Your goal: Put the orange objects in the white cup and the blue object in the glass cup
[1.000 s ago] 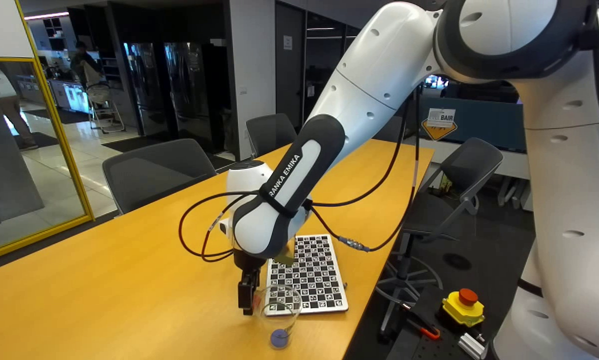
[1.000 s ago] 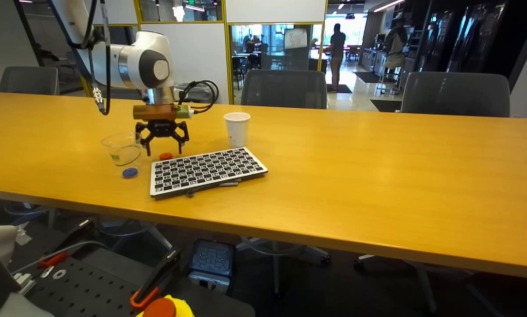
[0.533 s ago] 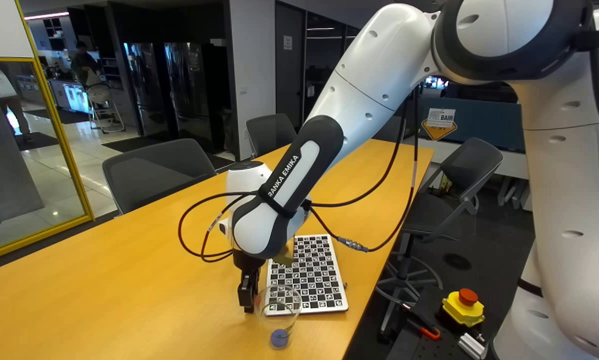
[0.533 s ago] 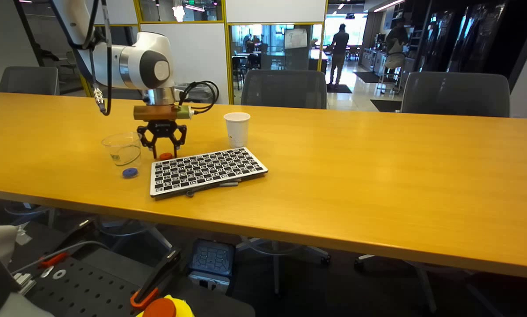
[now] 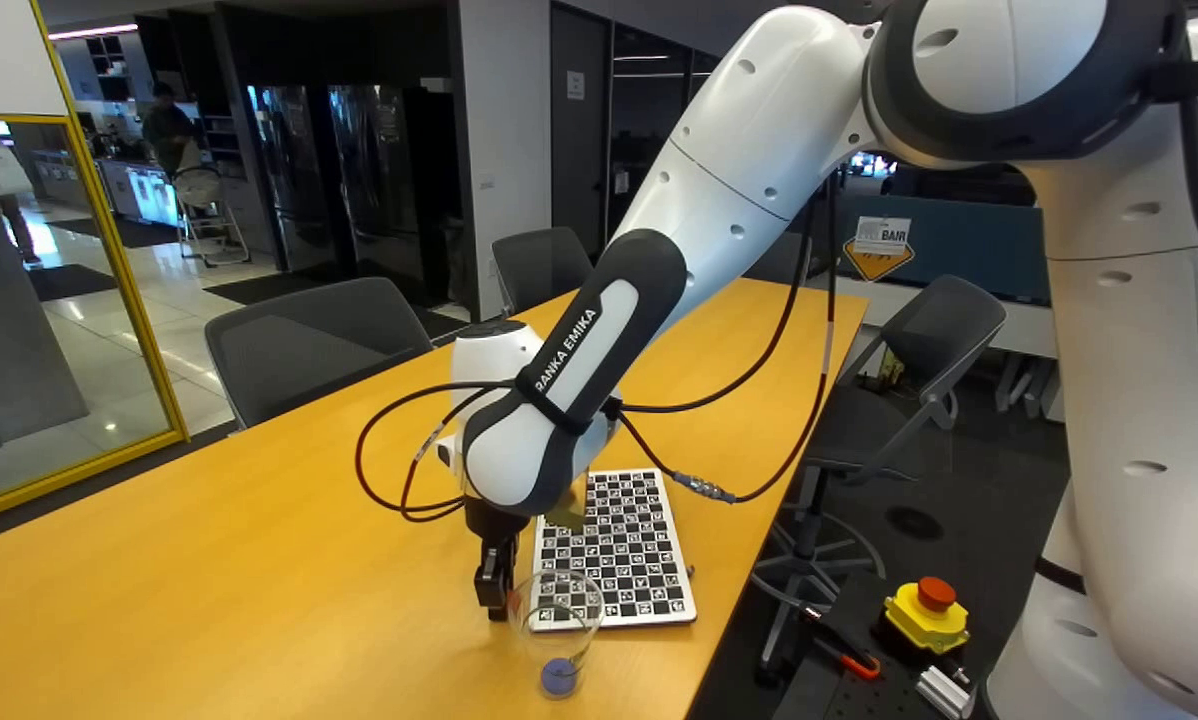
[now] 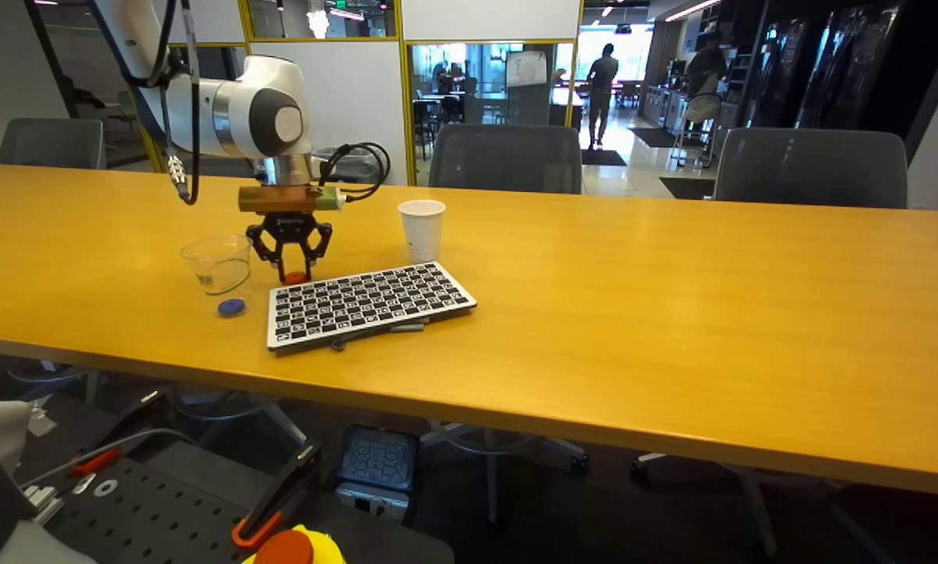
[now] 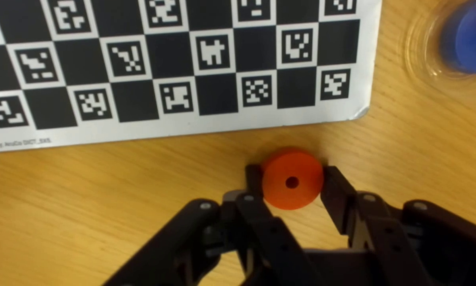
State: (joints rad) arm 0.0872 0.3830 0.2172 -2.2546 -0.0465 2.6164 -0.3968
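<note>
A round orange disc (image 7: pixel 292 174) is pinched by its sides in a black two-fingered gripper (image 6: pixel 296 276), beside a black-and-white checkered board (image 6: pixel 371 305), presumably for carrying to the upright, tapered white cup (image 6: pixel 422 231) near the board's far corner. A round blue disc (image 6: pixel 232 308) is contained in the clear see-through cup (image 6: pixel 215 266), where the task wants it. The white arm (image 5: pixel 739 150) is bent over, its gripper pointed straight down, low over the wooden table (image 6: pixel 633 313).
</note>
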